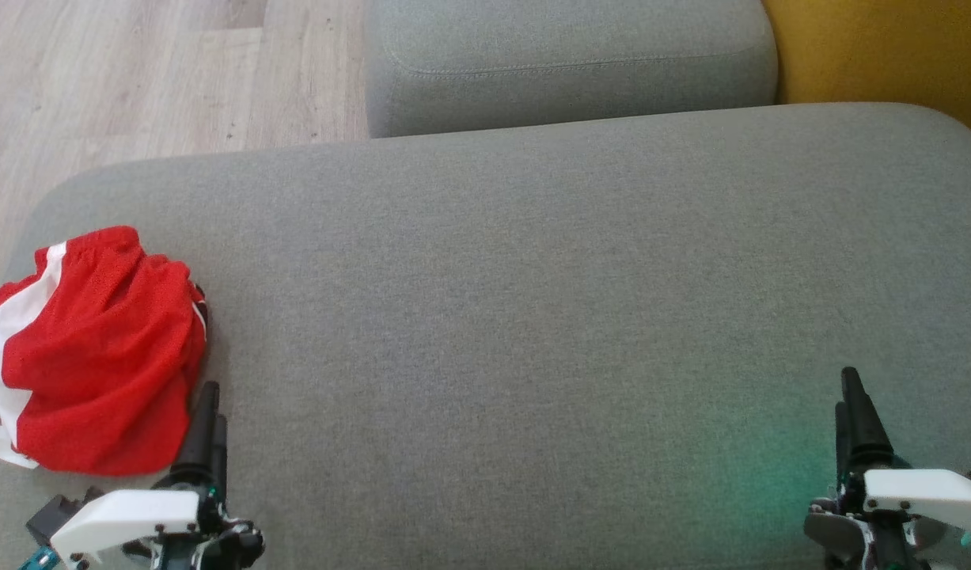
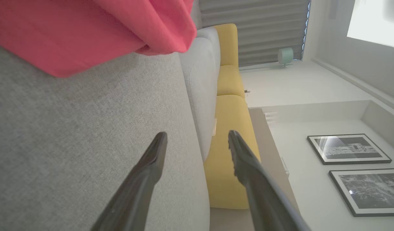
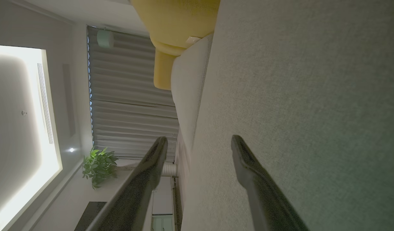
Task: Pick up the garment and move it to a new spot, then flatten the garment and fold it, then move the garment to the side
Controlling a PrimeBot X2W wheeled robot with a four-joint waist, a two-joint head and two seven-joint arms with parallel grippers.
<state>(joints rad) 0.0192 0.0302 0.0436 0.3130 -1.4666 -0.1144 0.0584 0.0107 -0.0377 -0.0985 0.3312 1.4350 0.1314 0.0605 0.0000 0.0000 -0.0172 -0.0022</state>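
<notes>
The garment (image 1: 97, 348) is red with white panels and lies crumpled at the left end of the grey cushion (image 1: 517, 317). My left gripper (image 1: 208, 396) stands just to the right of it near the front edge, apart from the cloth. In the left wrist view the same red garment (image 2: 87, 29) bulges above the left gripper (image 2: 197, 136), whose dark fingers (image 2: 152, 160) are spread open with nothing between them. My right gripper (image 1: 849, 380) hovers over the front right of the cushion, and in the right wrist view the right gripper (image 3: 198, 141) is open and empty.
A second grey cushion (image 1: 564, 63) sits behind the first, with a yellow seat (image 1: 881, 47) at the back right. Wooden floor (image 1: 137, 79) lies at the back left. The grey cushion stretches wide between the two grippers.
</notes>
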